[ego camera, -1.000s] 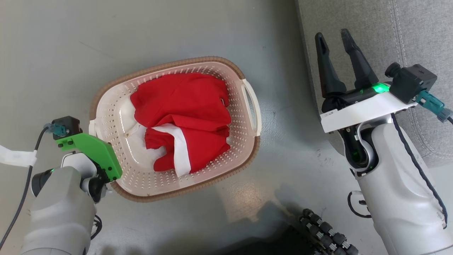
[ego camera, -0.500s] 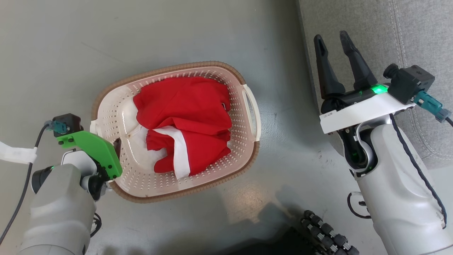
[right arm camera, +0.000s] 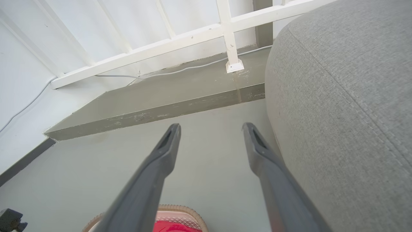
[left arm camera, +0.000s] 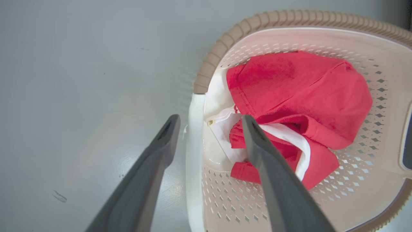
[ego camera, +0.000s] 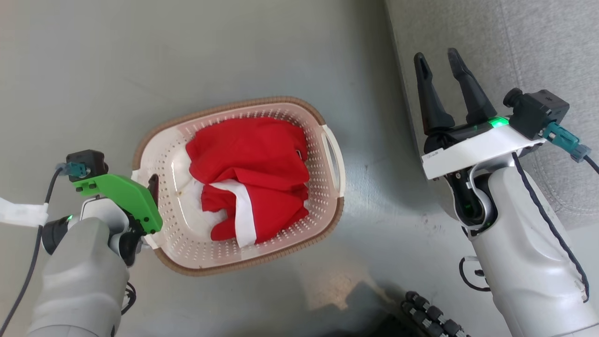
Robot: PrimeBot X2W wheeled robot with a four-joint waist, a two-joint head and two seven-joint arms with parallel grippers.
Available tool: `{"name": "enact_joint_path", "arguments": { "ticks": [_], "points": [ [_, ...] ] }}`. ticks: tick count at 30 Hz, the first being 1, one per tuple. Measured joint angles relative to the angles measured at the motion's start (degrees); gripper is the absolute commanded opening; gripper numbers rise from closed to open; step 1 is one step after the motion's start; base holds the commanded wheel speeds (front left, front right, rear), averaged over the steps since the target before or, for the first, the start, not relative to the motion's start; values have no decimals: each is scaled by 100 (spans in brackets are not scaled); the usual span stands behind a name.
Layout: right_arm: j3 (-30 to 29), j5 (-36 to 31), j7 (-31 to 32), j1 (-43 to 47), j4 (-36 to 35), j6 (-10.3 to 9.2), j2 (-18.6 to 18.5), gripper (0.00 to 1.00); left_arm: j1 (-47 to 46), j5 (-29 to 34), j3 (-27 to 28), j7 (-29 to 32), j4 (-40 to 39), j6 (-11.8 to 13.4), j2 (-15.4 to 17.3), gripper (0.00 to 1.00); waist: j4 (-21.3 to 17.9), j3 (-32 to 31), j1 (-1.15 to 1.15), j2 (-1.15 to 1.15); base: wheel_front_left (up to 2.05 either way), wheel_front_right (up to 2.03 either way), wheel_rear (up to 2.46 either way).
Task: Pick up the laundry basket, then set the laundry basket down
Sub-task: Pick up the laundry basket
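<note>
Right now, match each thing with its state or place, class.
1 laundry basket
2 red cloth
3 left end effector
4 right end effector

A open, beside the grey couch
B cream, brown rim
C lying in the basket
D open, astride the white handle

Pairs: 1-B, 2-C, 3-D, 4-A

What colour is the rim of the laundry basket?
The rim of the laundry basket is tan-brown, ribbed like weave; best seen in the left wrist view.
</note>
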Motion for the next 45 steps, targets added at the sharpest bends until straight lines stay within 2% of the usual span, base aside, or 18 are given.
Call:
{"name": "enact_joint_path", "arguments": {
  "ticks": [8,22,31,38,45],
  "points": [
    [-29,15,0,12,126,0,1,100,243,-14,-155,-385,-182,-1,-81,100,54,-390,0,0,0,0,0],
    [-127,48,0,325,349,0,-22,100,715,-14,-503,-1363,-772,-16,-91,100,274,-1428,0,0,0,0,0],
    [-209,46,0,767,517,0,-172,100,1120,-14,-530,-1551,-1127,-16,-59,100,476,-2146,0,0,0,0,0],
    [-166,35,0,1055,555,0,-202,100,1546,-205,-347,-1568,-1495,-16,37,100,635,-2718,0,0,0,0,0],
    [-147,26,1,1397,576,0,-232,100,1786,21,3,-1567,-2447,-16,160,100,781,-3244,0,0,0,0,0]
  ]
}}
